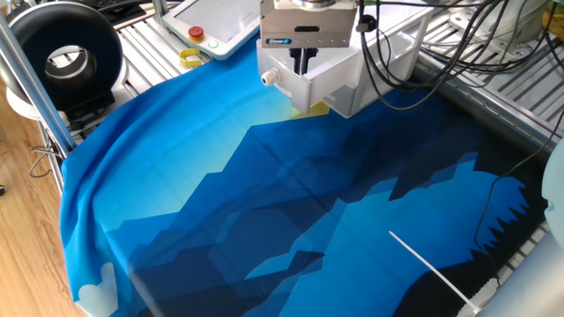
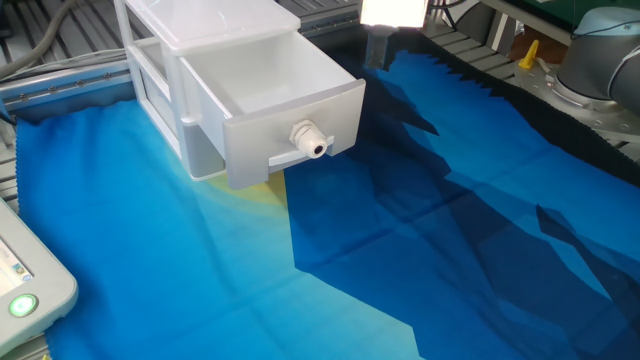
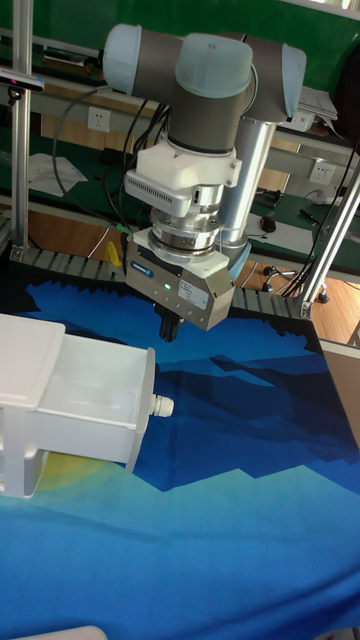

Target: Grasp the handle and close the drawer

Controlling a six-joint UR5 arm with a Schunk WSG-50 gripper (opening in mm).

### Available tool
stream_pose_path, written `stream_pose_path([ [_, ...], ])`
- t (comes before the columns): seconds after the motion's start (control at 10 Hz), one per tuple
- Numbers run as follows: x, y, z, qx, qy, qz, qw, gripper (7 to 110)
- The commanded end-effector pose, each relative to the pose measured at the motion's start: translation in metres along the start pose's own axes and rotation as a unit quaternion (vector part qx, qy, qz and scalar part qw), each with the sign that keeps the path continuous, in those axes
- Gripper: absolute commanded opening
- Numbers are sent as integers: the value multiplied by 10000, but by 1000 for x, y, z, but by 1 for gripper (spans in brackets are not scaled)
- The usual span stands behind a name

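**Drawer open, claw aloft and clear of the handle**

The drawer (image 2: 270, 95) stands pulled well out of its white cabinet (image 2: 205, 20), which sits on the blue cloth (image 2: 400, 250) covering the table. Its interior appears empty in the other fixed view. The cabinet rests over a yellow patch of the cloth.

The handle (image 2: 311, 140), a small round white knob, projects from the middle of the drawer front. It is also visible in the tall fixed view (image 3: 162, 405) and in one fixed view (image 1: 270, 77). Nothing touches it.

The claw (image 3: 169, 328) hangs from the arm (image 3: 205, 110) above the cloth, higher than the drawer front and apart from the knob. Its dark fingers (image 3: 166, 326) point downward and sit close together, with nothing between them. Whether a narrow gap remains between them cannot be told.

In one fixed view the claw (image 1: 302, 60) overlaps the drawer in the picture. A bundle of black cables (image 1: 397, 53) hangs beside it.
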State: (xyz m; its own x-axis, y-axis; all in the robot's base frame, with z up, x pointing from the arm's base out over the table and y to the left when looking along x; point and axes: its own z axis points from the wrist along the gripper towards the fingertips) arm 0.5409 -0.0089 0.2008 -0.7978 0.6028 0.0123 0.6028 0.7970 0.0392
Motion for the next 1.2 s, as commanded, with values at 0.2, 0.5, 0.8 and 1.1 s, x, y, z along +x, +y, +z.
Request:
stream_pose_path([
  [0.2, 5, 12, -3, -226, 88, 278, 9993, 7],
  [0.5, 3, 11, -3, -206, 52, 262, 9994, 7],
  [0.8, -2, 10, -4, -205, -47, 161, 9996, 7],
  [1.1, -4, 6, -4, -125, -91, 281, 9995, 7],
])
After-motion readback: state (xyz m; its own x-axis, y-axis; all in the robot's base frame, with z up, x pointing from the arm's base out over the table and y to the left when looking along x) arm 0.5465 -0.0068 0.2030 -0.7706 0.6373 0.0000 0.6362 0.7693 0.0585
